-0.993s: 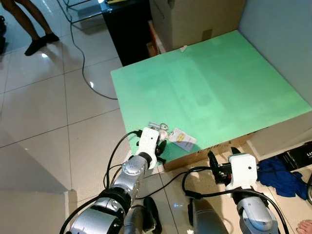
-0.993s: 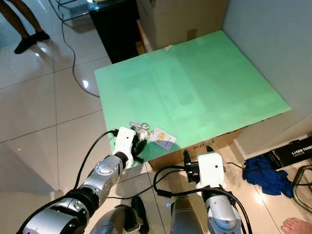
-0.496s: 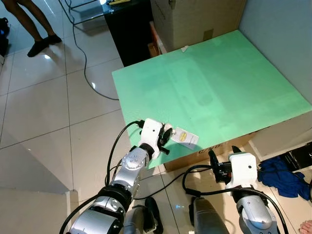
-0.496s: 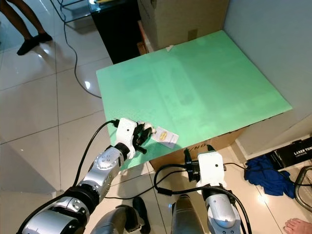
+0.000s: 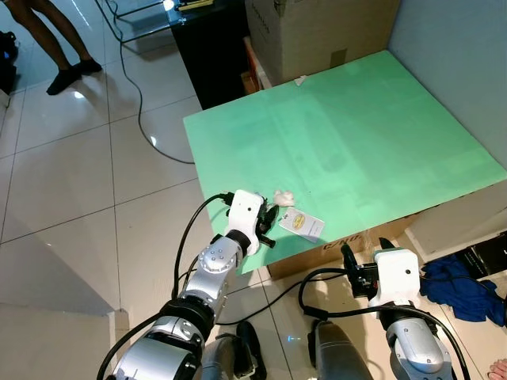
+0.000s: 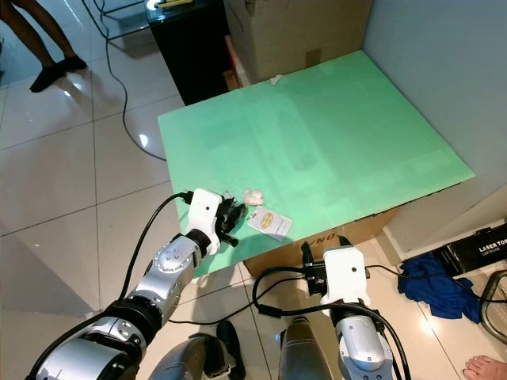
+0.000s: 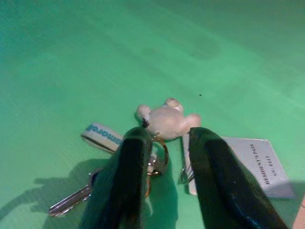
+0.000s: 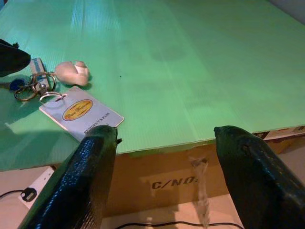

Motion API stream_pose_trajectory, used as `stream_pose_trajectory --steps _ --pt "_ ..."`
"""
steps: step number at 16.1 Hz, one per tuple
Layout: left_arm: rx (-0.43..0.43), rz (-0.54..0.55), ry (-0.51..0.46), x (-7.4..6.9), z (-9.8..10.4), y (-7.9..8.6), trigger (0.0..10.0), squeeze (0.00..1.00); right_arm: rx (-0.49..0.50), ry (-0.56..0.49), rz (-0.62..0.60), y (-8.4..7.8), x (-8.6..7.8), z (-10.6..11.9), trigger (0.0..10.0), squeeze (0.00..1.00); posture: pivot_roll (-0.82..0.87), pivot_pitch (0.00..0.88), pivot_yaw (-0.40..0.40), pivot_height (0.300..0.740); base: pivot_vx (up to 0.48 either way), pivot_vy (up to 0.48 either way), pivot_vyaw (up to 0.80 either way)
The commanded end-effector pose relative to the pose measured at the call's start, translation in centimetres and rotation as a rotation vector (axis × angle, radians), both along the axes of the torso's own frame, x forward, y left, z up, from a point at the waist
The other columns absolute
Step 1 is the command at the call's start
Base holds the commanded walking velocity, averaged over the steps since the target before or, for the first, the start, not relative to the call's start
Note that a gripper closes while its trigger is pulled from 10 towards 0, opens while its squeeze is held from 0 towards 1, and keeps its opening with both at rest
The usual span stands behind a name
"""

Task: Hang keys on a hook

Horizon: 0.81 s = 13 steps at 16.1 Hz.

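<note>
The keys (image 7: 86, 193) lie flat at the near left corner of the green surface (image 5: 372, 134), bunched on a ring with a pale figure charm (image 7: 167, 119), a short strap (image 7: 101, 135) and a white pass card (image 8: 81, 116) fanned out beside it. The left gripper (image 7: 164, 167) sits low over the ring, jaws spread to either side of it, judged ready to pinch. The right gripper (image 8: 164, 179) waits out in front of the surface's front edge, jaws wide apart. No hook is visible.

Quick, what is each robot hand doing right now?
Left tool: open, straddling the metal key ring, not holding it.
Right tool: open, holding nothing.
</note>
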<state>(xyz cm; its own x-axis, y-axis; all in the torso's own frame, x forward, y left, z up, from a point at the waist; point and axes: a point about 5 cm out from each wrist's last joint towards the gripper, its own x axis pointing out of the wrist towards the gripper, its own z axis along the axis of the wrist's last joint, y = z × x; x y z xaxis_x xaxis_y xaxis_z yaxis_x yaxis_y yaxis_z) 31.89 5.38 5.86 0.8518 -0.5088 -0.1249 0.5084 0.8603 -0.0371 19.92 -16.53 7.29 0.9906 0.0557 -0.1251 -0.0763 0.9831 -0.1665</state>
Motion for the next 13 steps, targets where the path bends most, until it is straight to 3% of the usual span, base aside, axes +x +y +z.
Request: stream_pose_trajectory --steps 1,7,8,13 --pt "0.006 -0.069 -0.019 -0.1 0.4 -0.6 10.0 1.0 0.004 0.021 -0.002 0.1 -0.5 -0.5 10.0 0.0 -0.42 0.227 0.195 0.74 0.0 0.0 0.0" --pt "0.009 -0.139 0.005 -0.7 -0.2 -1.2 10.0 1.0 0.006 0.023 0.004 0.2 -0.6 -0.5 10.0 0.0 -0.42 0.233 0.187 0.74 0.0 0.0 0.0" --pt "0.039 -0.134 0.018 -0.4 -0.4 -0.8 10.0 0.0 0.023 0.021 0.014 0.3 -0.6 -0.4 10.0 0.0 -0.42 0.235 0.181 0.74 0.0 0.0 0.0" --pt "0.077 -0.138 0.052 -0.4 -0.8 -0.8 10.0 0.0 0.026 0.03 0.035 0.3 -1.0 -0.3 10.0 0.0 -0.43 0.235 0.168 0.74 0.0 0.0 0.0"
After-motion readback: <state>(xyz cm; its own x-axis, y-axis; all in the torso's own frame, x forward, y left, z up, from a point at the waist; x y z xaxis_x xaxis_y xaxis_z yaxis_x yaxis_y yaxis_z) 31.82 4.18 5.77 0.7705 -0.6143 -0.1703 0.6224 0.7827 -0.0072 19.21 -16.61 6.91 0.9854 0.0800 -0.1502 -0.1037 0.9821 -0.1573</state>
